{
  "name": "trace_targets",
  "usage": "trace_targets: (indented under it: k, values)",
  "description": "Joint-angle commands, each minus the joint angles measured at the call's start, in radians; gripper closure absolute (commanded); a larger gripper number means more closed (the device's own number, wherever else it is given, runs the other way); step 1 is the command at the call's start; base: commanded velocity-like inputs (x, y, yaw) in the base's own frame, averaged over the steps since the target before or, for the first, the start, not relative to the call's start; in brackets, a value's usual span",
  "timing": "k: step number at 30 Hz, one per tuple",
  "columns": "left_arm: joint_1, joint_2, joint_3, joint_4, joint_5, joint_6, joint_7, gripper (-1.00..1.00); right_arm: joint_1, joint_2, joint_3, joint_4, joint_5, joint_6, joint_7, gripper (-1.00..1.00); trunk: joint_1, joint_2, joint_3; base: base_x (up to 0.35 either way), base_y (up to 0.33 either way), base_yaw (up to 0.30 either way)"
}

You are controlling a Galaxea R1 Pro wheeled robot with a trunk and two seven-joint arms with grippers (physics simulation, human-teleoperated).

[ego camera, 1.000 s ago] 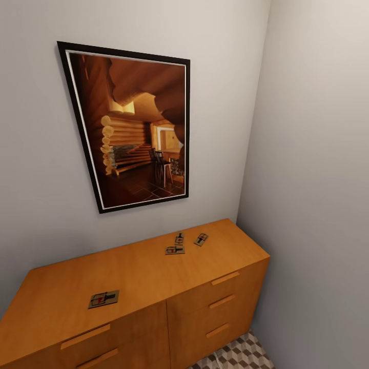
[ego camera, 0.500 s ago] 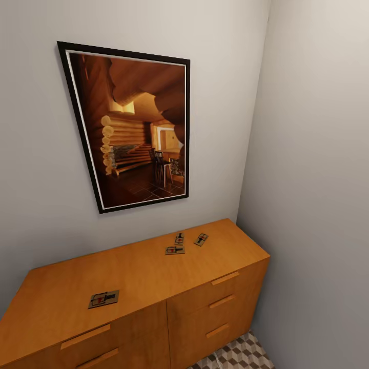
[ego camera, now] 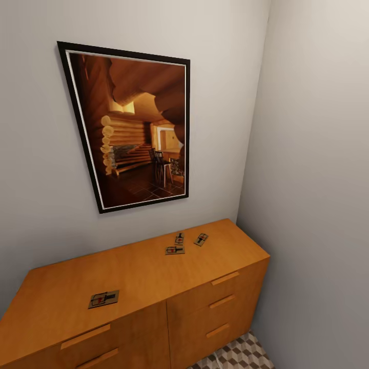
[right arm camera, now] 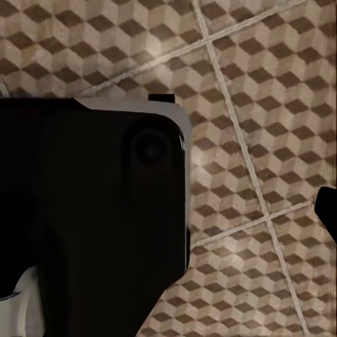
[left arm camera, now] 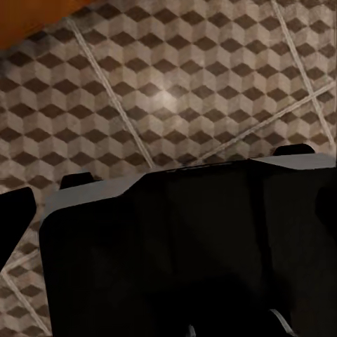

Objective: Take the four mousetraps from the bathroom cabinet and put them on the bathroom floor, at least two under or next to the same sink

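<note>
In the head view the cabinet (ego camera: 154, 287) fills the lower part of the frame, running from the lower left up to the corner at right centre, its drawers all shut. All four mousetraps lie flat on its top. One trap (ego camera: 103, 299) sits alone at lower left, near the front edge. The other three cluster right of centre toward the back: a trap (ego camera: 175, 250) nearest the front, a second (ego camera: 179, 238) just behind it, and a third (ego camera: 201, 239) a little to their right, apart from both. A framed picture (ego camera: 132, 128) of a log-cabin room hangs on the wall above, in the upper left half of the frame. A patch of cube-patterned floor (ego camera: 241, 356) shows at the bottom right, beside the cabinet's end. Both wrist views look down on the same tiles (left arm camera: 175, 84) past dark robot housing. The fingers of either arm are not clearly seen, so I cannot tell how far apart they stand or whether they grip anything.
</note>
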Motion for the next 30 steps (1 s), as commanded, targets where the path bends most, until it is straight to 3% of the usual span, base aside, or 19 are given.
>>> trace_targets:
  k: [1, 7, 14, 15, 21, 25, 30]
  values:
    - [0.000, 0.000, -0.003, -0.043, -0.013, 0.040, 0.001, -1.00, 0.000, -0.007, -0.002, -0.030, -0.003, 0.029, 0.002, -1.00, 0.000, -0.001, -0.001, 0.000, 0.000, 0.000]
    - [0.000, 0.000, -0.045, -0.250, -0.024, 0.212, -0.015, -1.00, -0.001, -0.055, -0.015, -0.245, -0.017, 0.202, 0.027, -1.00, 0.000, -0.001, -0.001, 0.000, 0.000, 0.000]
    - [0.000, 0.000, -0.189, -0.433, 0.003, 0.357, -0.035, -1.00, 0.000, -0.105, -0.072, -0.504, -0.047, 0.415, 0.073, -1.00, 0.000, -0.001, -0.001, 0.000, 0.000, 0.000]
    - [0.000, 0.000, -0.189, -0.433, 0.003, 0.357, -0.035, -1.00, 0.000, -0.105, -0.072, -0.504, -0.047, 0.415, 0.073, -1.00, 0.000, -0.001, -0.001, 0.000, 0.000, 0.000]
    - [0.000, 0.000, -0.269, -0.622, 0.098, 0.478, -0.035, -1.00, 0.000, -0.134, -0.157, -0.683, -0.060, 0.585, 0.094, -1.00, 0.000, -0.001, -0.001, 0.000, 0.000, 0.000]
    - [-0.001, 0.000, -0.289, -0.748, 0.156, 0.562, -0.034, -1.00, 0.000, -0.141, -0.209, -0.809, -0.057, 0.665, 0.099, -1.00, 0.000, -0.001, -0.001, 0.000, 0.000, 0.000]
    - [-0.004, 0.000, -0.299, -0.870, 0.190, 0.651, -0.033, -1.00, -0.001, -0.144, -0.246, -0.939, -0.054, 0.743, 0.101, -1.00, 0.000, -0.001, -0.001, 0.000, 0.000, 0.000]
